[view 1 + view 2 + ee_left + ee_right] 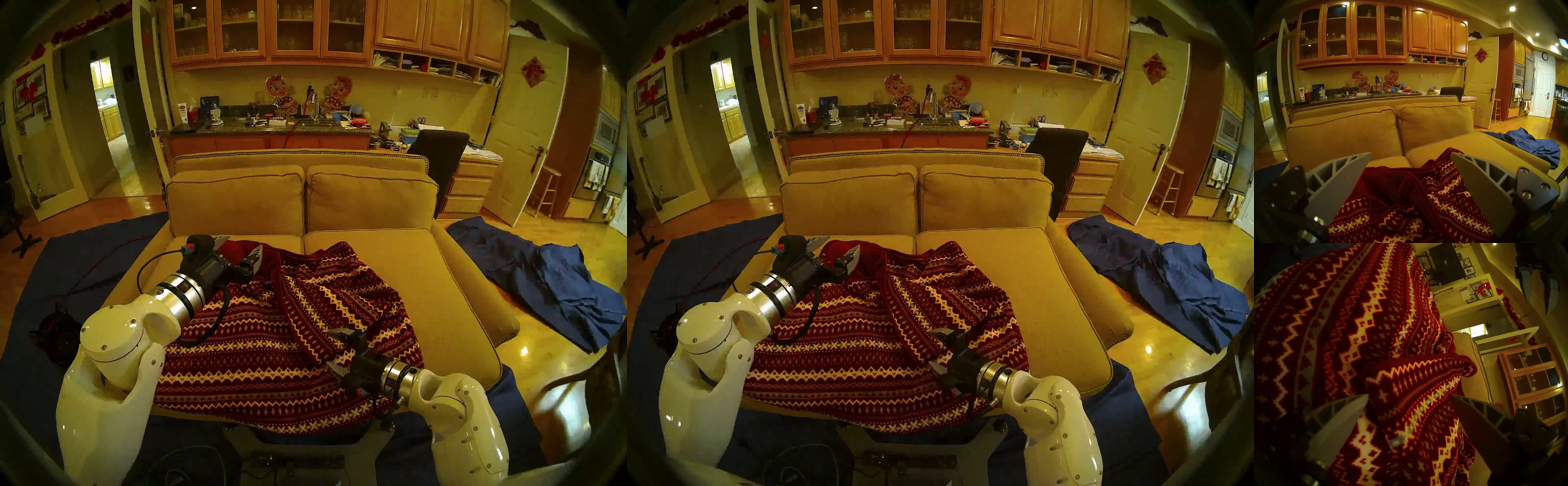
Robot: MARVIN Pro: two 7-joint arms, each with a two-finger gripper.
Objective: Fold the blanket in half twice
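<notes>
Clearly the blanket (258,342) is not yet folded in any tidy way: it lies rumpled across the seat cushions of the sofa (400,271), patterned side up over most of its spread, with its near edge hanging over the front of the seat toward the robot. One flap is turned over along a diagonal ridge through the middle, and at the far left a bunched corner shows the plain red reverse.

The left hand (239,249) sits at that far corner, near the sofa's back cushions. In the left wrist view its two fingers stand well apart with the red reverse and a hemmed edge lying between them, so it grips nothing; it looks placed to close on that corner, since a fold needs an edge held at its end.

The right hand (336,353) is low over the cloth near the front right of the seat, turned on its side. Its fingers are also spread, bracketing a raised fold of patterned fleece (1412,395) without pinching it. That pairing, one hand far and one near, suggests both are about to take hold of one side together.

A wrinkled blue cloth (543,278) lies on the floor to the right, close beside the sofa.
</notes>
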